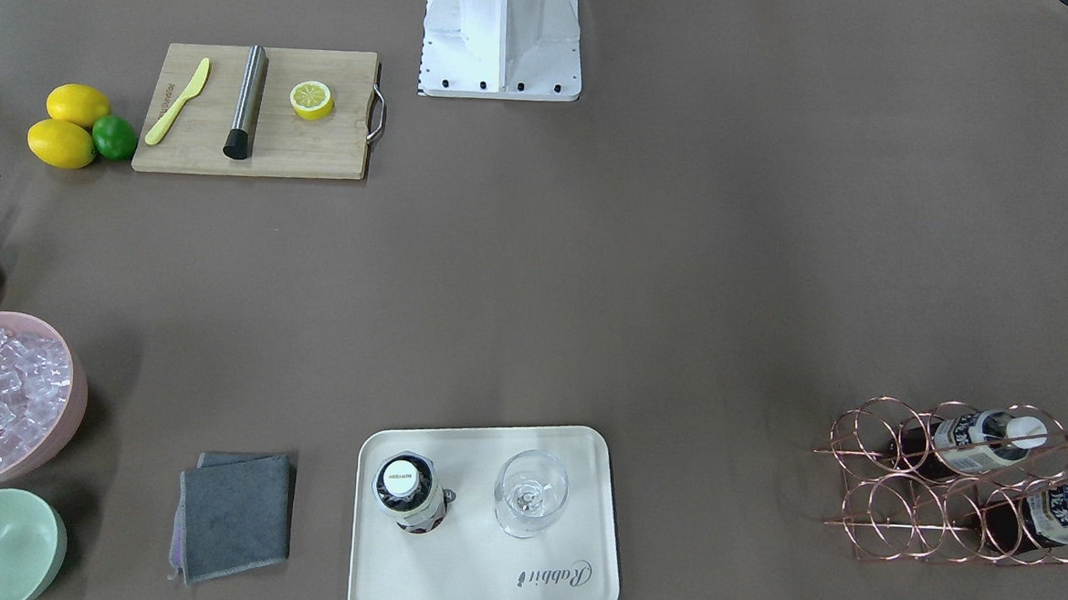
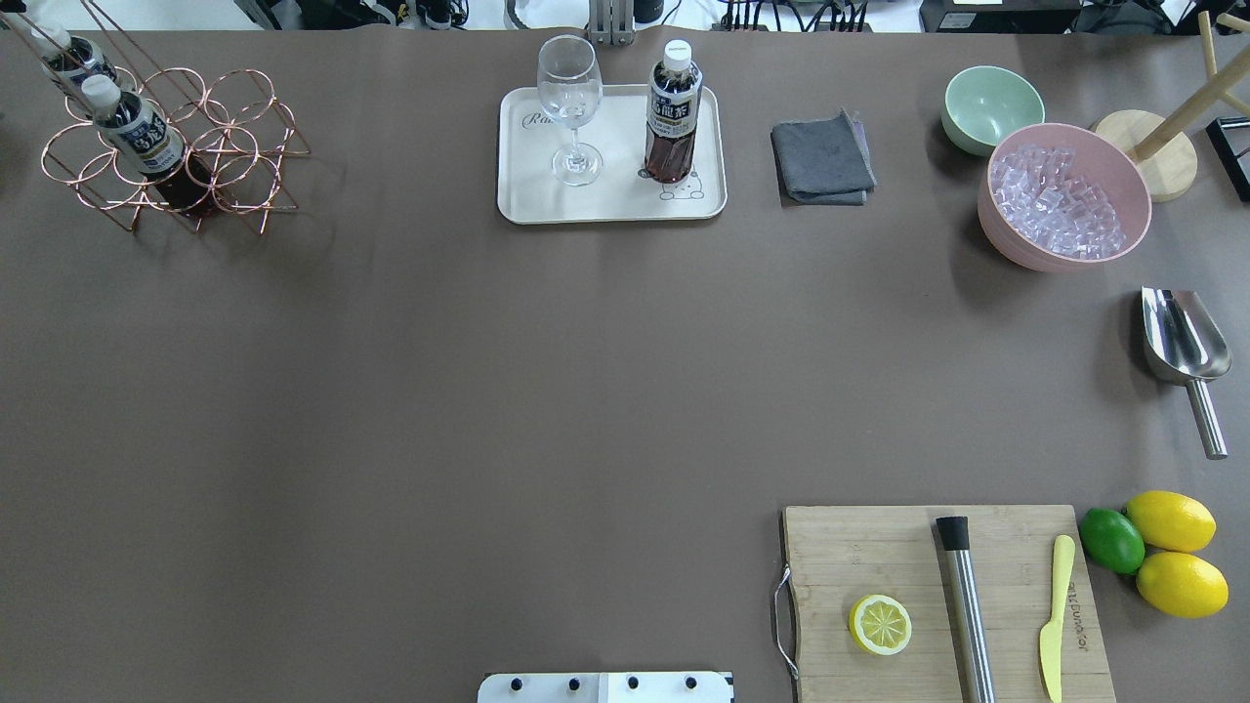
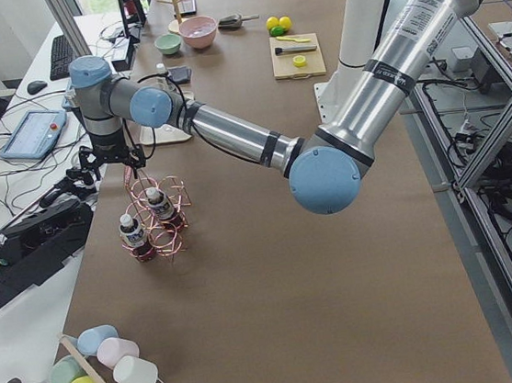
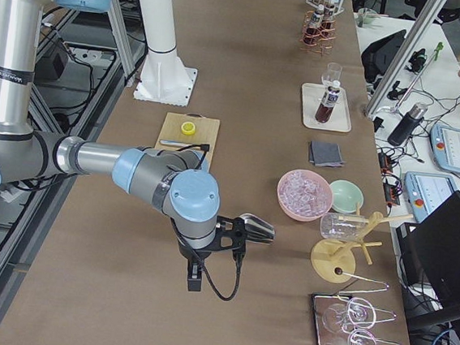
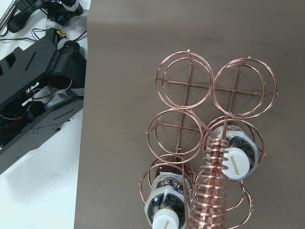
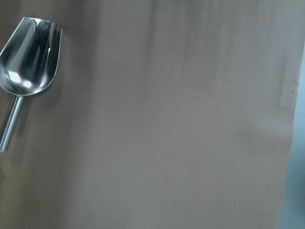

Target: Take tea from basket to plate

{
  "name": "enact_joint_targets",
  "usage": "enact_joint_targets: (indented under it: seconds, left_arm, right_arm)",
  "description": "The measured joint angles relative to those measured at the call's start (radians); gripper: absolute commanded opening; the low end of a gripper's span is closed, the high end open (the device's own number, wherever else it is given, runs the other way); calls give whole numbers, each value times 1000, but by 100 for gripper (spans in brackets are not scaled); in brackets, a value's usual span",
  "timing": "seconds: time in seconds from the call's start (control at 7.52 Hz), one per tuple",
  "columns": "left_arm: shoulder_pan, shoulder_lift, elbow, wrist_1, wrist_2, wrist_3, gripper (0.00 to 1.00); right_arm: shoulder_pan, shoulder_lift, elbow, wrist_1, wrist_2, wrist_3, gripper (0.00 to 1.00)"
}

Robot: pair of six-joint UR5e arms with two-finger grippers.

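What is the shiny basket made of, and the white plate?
The basket looks like copper-coloured metal wire: thin, glossy rings that glint. The plate looks like smooth matte plastic, perhaps melamine or ceramic: cream, even, rounded rim, no glare.

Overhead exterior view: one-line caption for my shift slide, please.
One tea bottle stands upright on the cream tray beside a wine glass; two other bottles sit in the copper wire basket.

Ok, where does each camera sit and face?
Front-facing: across the table, looking down at the cream rectangular tray; white robot base on top.
Overhead: behind the base, same tray far.
Exterior left: left end; left arm over rose-gold wire rack.
Exterior right: right end; right arm near.
Left wrist: down onto the rack; black robot parts top left.
Right wrist: down onto steel scoop.
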Motion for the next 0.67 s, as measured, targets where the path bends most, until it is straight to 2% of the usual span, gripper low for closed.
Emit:
enact_joint_targets:
  seconds: [0.13,0.27,0.4,0.67]
  left_arm:
    - [-15,7,-4,1,-17,-38,99]
    - [-32,29,-9,-3,-89,-138,99]
    - [-59,59,-21,-14,-155,-285,99]
    - [-108,103,-36,-111,-200,-575,98]
  right_arm:
    - [1,-4,-2,1,0,1,100]
    - [1,-4,-4,1,1,2,100]
    - [1,-3,-6,1,0,2,100]
    - [0,-5,-6,-5,-1,2,100]
